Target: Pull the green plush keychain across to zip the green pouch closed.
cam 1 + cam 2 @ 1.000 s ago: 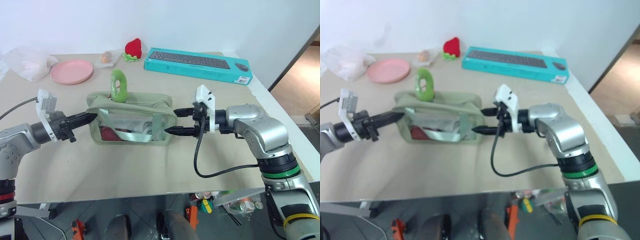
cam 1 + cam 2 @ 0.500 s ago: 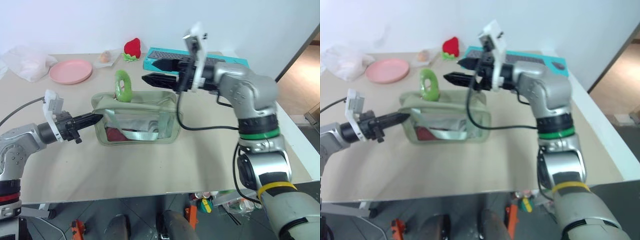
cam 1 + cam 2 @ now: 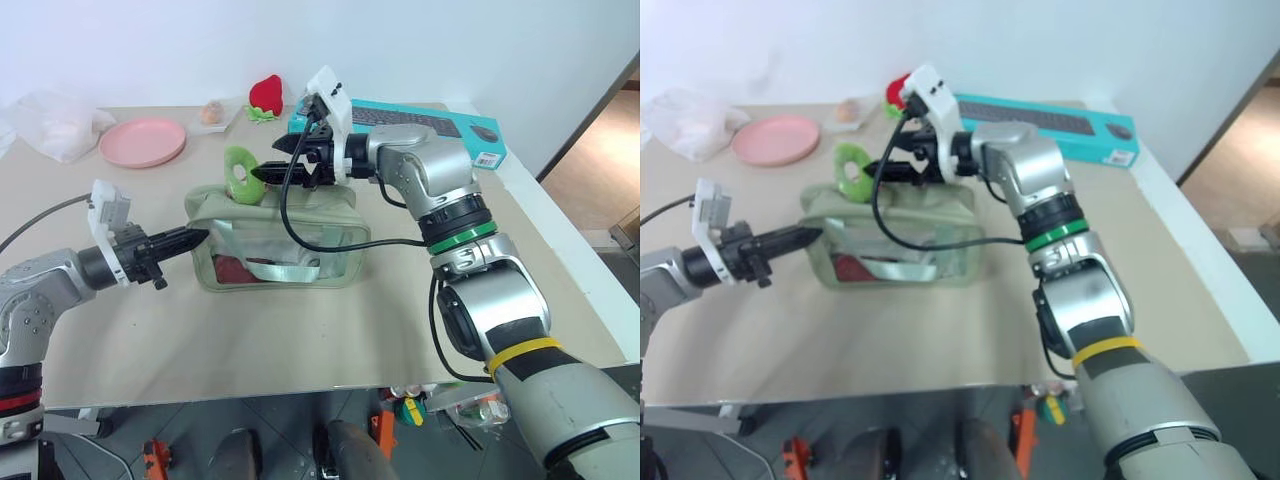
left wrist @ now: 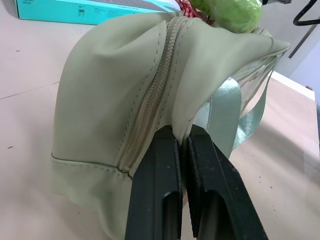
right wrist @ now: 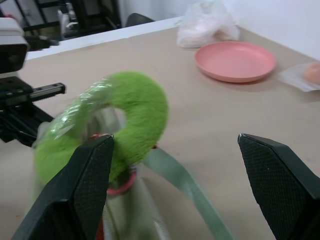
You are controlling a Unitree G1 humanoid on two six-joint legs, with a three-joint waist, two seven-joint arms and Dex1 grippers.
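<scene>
The green pouch (image 3: 276, 242) lies on the tan table, clear side panel toward me, pale strap across it. The green plush keychain (image 3: 240, 172), a fuzzy lime ring, stands up from the pouch's top near its left end. My left gripper (image 3: 198, 237) is shut on the fabric of the pouch's left end (image 4: 125, 100), its fingers (image 4: 155, 180) pinching a fold beside the zipper. My right gripper (image 3: 268, 160) reaches in from the right, open, just right of the keychain (image 5: 117, 117). The ring sits against one finger (image 5: 85, 190) and does not fill the gap.
Behind the pouch a teal keyboard box (image 3: 420, 125) lies at the back right. A red plush strawberry (image 3: 266, 96), a pink plate (image 3: 143, 142) and a crumpled plastic bag (image 3: 55, 125) sit along the far edge. The table's right edge (image 3: 560, 250) drops to the floor.
My right arm has risen from the pouch's right end and swung left over the pouch, ending open beside the keychain. The left gripper keeps its pinch on the pouch.
</scene>
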